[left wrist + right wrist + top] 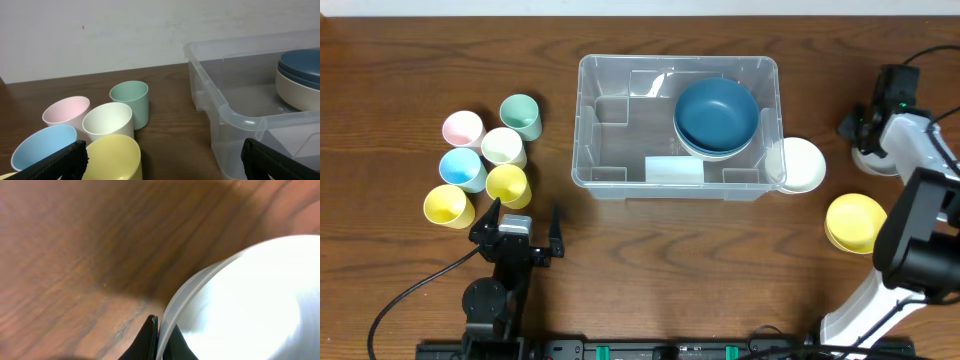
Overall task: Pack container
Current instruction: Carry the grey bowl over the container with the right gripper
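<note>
The clear container (582, 120) stands at the table's middle, with a pale label (673, 170) on its floor. A blue bowl (716, 112) sits stacked on a pale bowl in its right part; the container also shows in the left wrist view (235, 117). My left gripper (525, 212) is open and empty, just in front of a yellow cup (507, 184), left of the container. My right gripper (860, 135) is at the far right, shut on the rim of a white bowl (260, 295). In the right wrist view its fingers (159, 325) pinch that rim.
Several cups stand left of the container: pink (462, 128), green (522, 117), white (503, 147), blue (462, 169) and a second yellow one (448, 206). A white bowl (800, 165) sits against the container's right side. Stacked yellow bowls (855, 222) are at the right front.
</note>
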